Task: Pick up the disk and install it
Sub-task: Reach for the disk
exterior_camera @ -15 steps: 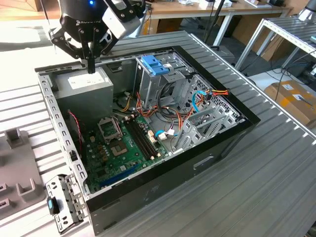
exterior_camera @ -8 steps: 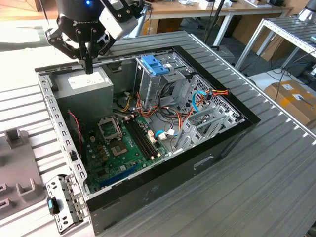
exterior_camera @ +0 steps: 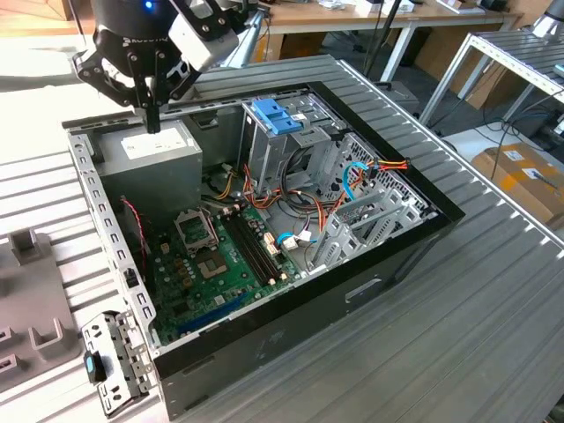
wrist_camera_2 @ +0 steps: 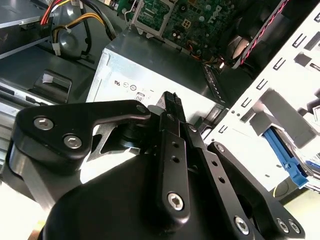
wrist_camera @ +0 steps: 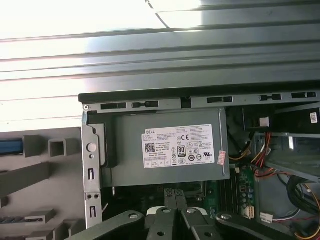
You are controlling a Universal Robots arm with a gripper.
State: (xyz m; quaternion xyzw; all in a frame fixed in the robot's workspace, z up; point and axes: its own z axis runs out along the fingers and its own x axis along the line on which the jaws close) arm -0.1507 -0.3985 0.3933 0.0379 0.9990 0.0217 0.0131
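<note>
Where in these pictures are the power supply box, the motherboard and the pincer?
power supply box [exterior_camera: 167, 148]: exterior view, on its top label.
motherboard [exterior_camera: 176, 260]: exterior view, on its bare green surface.
pincer [exterior_camera: 152, 126]: exterior view, midway between its fingertips.

Gripper [exterior_camera: 152, 123] was black. PSU box [exterior_camera: 150, 163] grey, its label [wrist_camera: 182, 146] white with black print. Motherboard [exterior_camera: 211, 273] green. Blue plastic part [exterior_camera: 276, 115] at its 1 o'clock. Wires [exterior_camera: 388, 165] red, orange, yellow. Table [exterior_camera: 493, 308] grey, ribbed.

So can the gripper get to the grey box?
Probably yes. The gripper, fingers shut, hangs right over the grey box, and nothing sits between them.
</note>
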